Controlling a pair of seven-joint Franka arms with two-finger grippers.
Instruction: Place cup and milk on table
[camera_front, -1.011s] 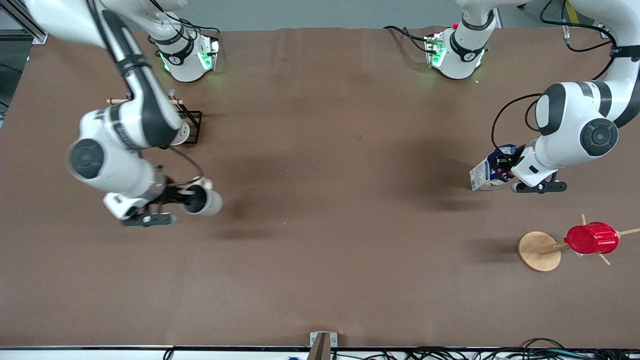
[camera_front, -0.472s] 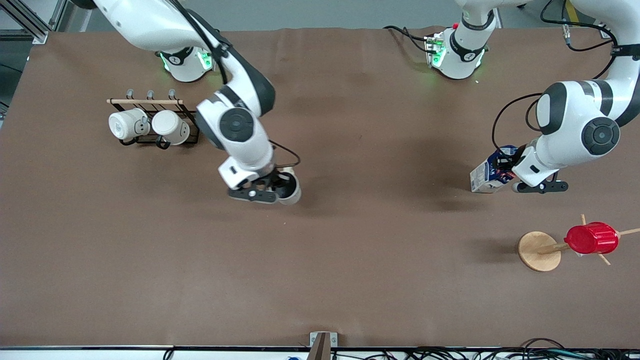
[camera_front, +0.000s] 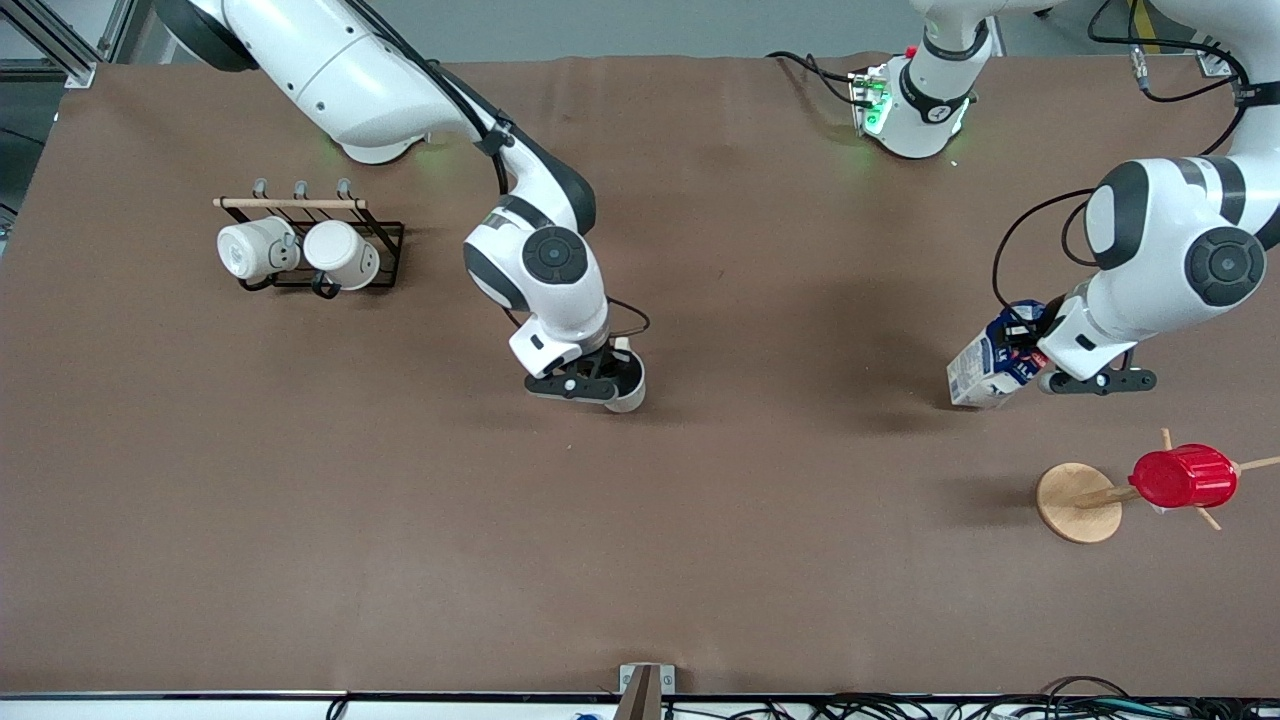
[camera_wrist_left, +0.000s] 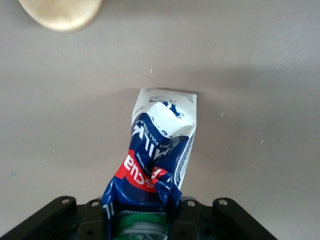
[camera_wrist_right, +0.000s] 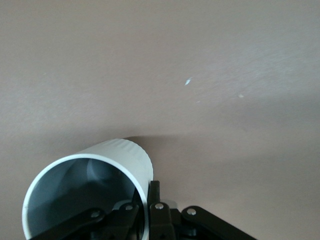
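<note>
My right gripper (camera_front: 608, 380) is shut on the rim of the off-white cup (camera_front: 628, 387) with a dark grey inside, one finger in and one out, and holds it over the middle of the brown table (camera_front: 700, 520). In the right wrist view the cup (camera_wrist_right: 90, 185) shows just above the cover. My left gripper (camera_front: 1050, 368) is shut on the top of the white and dark blue milk carton (camera_front: 985, 368), which hangs tilted over the table toward the left arm's end. In the left wrist view the carton (camera_wrist_left: 160, 150) is crumpled at the grip, with the green cap (camera_wrist_left: 142, 225) between the jaws.
A black wire rack (camera_front: 310, 240) with two white mugs (camera_front: 255, 250) with dark marks stands toward the right arm's end. A wooden peg stand (camera_front: 1078, 502) with a red ribbed cup (camera_front: 1183, 477) lies nearer the front camera than the milk carton.
My right arm has swung the cup from near the rack toward the table's middle and turned it more upright. My left gripper has shifted the milk carton slightly and tilted it more.
</note>
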